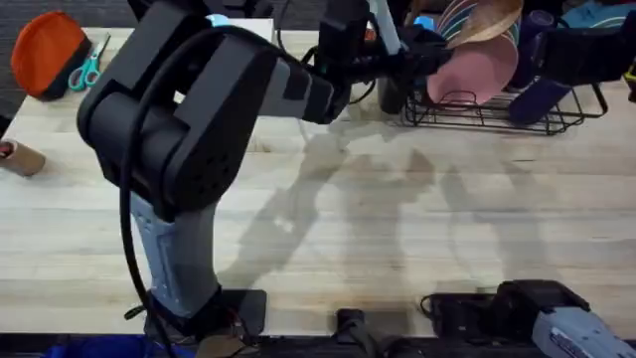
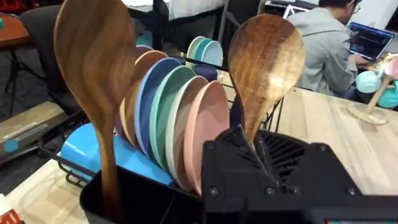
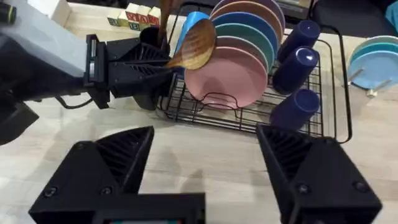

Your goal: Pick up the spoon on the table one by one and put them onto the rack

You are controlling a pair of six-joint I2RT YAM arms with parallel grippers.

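Up at the black wire dish rack [image 1: 497,114], the left gripper [image 3: 163,61] clamped a brown wooden spoon [image 2: 264,62] by its handle, while the right gripper [image 3: 205,155] stood with fingers apart.

I see the left gripper [image 3: 163,60] gripping a spoon [image 3: 193,45] beside the rack [image 3: 249,118]; my right gripper [image 3: 205,168] gapes wide.

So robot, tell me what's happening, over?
Left gripper shut on brown wooden spoon over black wire rack. Right gripper open, empty. Nothing blocking.

Left gripper [image 3: 163,62] extended far forward, clamped; right gripper [image 3: 205,168] high, fingers spread.
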